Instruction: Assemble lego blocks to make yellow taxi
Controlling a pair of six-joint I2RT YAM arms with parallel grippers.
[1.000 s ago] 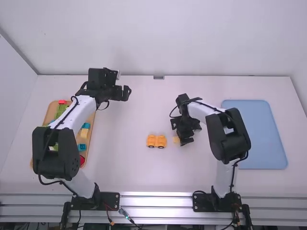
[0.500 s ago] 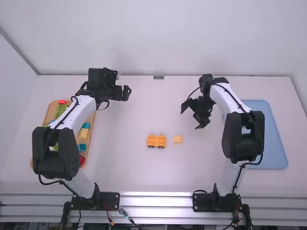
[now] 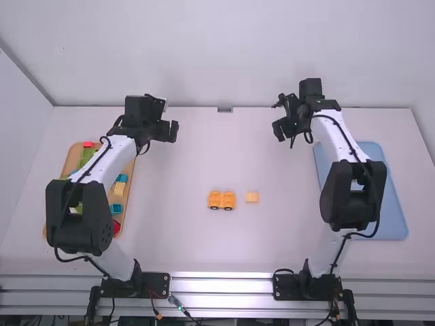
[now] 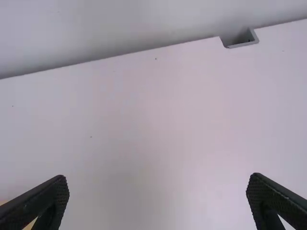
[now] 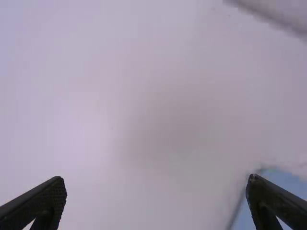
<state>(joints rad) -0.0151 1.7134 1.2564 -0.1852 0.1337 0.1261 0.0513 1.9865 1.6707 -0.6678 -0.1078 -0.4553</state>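
One yellow block (image 3: 252,197), gap, wheeled piece (image 3: 215,199), both well inside table edges (image 3: 197,109)

So the end effector (image 5: 157,189) is wide open over a bare bit of white surface (image 5: 120,105), blue tray (image 5: 288,184) partly behind one finger.

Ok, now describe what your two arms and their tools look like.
The left arm and right arm match: white links, bulky black joints with rounded edges, and thin black cables looping along the outside. The left tool and right tool are black, each with two tapering fingers that look finely textured.
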